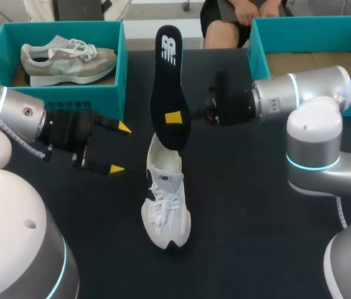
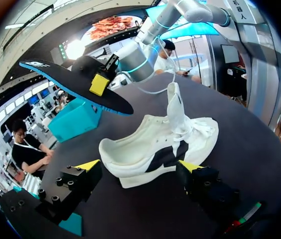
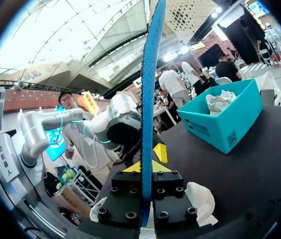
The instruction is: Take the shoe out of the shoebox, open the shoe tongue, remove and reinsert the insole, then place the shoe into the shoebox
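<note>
R gripper [image 1: 174, 118] clamped tight on black insole [image 1: 166, 75], holding it upright over white shoe [image 1: 165, 199] mid-table, prob. just clear of the heel. L gripper [image 1: 120, 148] wide open, empty, beside shoe.

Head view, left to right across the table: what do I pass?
Teal shoebox holding a beige shoe → left gripper, open → insole pinched in the right gripper → second teal shoebox.

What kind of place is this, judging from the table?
Probably a robot demonstration bench: a teal cardboard shoebox, a white lace-up sneaker on a black table, the right gripper holding a black insole.
</note>
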Controlling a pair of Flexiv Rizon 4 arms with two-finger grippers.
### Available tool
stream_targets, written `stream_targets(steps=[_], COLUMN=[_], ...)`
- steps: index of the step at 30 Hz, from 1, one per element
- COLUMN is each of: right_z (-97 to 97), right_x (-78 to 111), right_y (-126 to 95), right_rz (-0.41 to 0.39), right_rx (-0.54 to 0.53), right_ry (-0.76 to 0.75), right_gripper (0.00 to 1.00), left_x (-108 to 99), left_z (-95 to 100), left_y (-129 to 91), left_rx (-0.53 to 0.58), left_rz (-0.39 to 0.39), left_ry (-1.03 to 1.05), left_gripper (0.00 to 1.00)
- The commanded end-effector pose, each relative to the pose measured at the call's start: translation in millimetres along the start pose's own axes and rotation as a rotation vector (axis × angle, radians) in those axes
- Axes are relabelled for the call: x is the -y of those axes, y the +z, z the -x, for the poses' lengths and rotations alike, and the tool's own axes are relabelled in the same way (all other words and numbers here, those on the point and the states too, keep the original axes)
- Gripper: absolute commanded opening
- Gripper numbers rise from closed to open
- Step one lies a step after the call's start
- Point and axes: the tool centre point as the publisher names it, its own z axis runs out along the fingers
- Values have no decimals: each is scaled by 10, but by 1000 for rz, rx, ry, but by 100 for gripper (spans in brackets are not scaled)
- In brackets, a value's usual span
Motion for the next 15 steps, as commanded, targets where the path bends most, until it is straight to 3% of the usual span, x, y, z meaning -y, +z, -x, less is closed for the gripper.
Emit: stream_targets(steps=[1,15], right_z=[101,123], right_x=[114,151], right_y=[130,152], right_rz=[22,21], right_rx=[-15,-20], right_ry=[-2,-18], right_gripper=[0,0], left_x=[-92,-142], left_z=[-42,-45], left_y=[124,152], left_rx=[3,13], left_rz=[23,28], left_ry=[-14,-41], left_gripper=[100,100])
